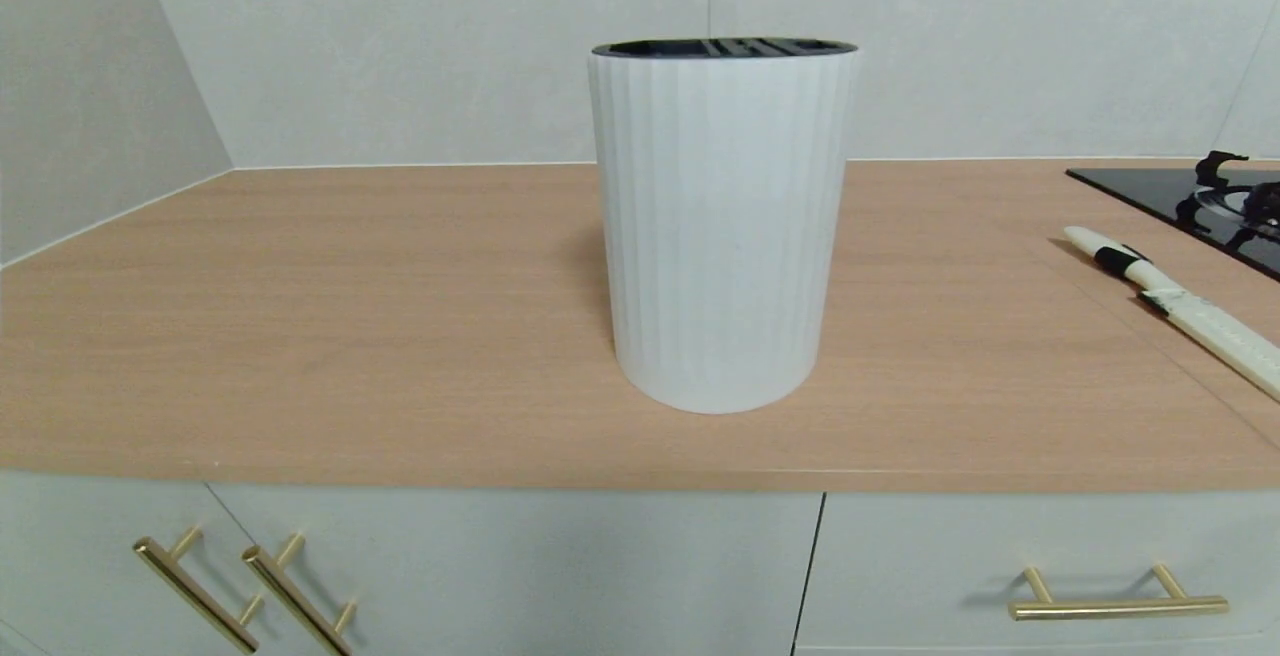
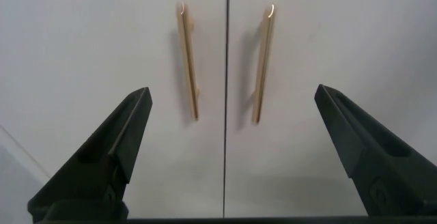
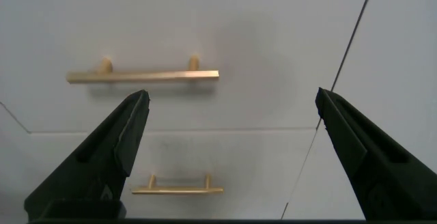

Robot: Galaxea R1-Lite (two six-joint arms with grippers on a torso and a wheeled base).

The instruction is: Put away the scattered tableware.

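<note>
A tall white ribbed holder (image 1: 720, 226) with a black slotted top stands in the middle of the wooden counter (image 1: 350, 316). A white knife (image 1: 1180, 306) with a black band on its handle lies flat at the counter's right side, beside the hob. My left gripper (image 2: 232, 101) is open, held low in front of white cabinet doors, nothing between its fingers. My right gripper (image 3: 232, 104) is open too, facing white drawer fronts below the counter.
A black hob (image 1: 1200, 206) with a burner sits at the far right of the counter. Tiled walls close off the back and left. Cabinet doors carry gold bar handles (image 2: 188, 60) (image 3: 143, 76) (image 1: 1115, 604).
</note>
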